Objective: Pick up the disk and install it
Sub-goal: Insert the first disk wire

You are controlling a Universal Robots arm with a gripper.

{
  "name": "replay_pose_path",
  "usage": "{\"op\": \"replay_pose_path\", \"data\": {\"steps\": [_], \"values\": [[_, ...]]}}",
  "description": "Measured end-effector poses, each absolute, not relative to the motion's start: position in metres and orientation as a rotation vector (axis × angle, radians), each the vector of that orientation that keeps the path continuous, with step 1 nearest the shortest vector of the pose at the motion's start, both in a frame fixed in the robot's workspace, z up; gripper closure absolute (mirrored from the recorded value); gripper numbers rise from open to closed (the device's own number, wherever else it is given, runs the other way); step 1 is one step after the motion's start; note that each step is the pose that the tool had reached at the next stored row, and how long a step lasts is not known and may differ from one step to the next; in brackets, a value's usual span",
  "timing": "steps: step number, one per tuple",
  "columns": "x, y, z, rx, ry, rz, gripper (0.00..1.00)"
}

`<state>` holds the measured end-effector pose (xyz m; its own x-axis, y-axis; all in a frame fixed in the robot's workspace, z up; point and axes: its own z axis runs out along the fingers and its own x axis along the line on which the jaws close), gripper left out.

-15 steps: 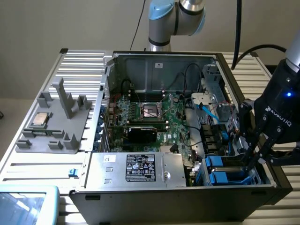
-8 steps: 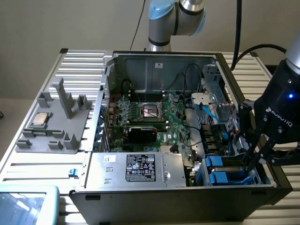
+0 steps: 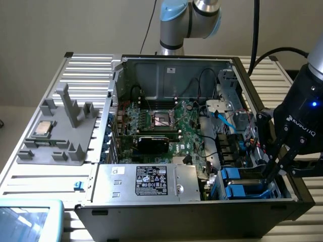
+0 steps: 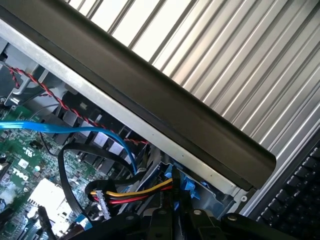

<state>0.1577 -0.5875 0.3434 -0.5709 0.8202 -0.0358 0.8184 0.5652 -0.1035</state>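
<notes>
Disk (image 3: 245, 191) lies flat in drive bay, near corner of computer case (image 3: 176, 218), exterior view's right. Gripper (image 3: 271, 174) reaches down at its blue tab (image 4: 186, 184); jaws close together, grip unclear. Install looks nearly done.

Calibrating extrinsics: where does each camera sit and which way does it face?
Exterior view: off-arm, high, looking down into the open computer case; shows arm and gripper by blue carrier tabs.
Wrist view: on the wrist, looking along the case's rim at cables; gripper shows.
Shared: blue cable, blue carrier tabs.
</notes>
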Motion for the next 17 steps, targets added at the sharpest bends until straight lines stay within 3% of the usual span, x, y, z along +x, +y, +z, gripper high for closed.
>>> {"op": "replay_pose_path", "data": {"steps": [17], "values": [[0.1547,-0.5874,0.3434,-1.457,-2.724,0.196,0.84]]}}
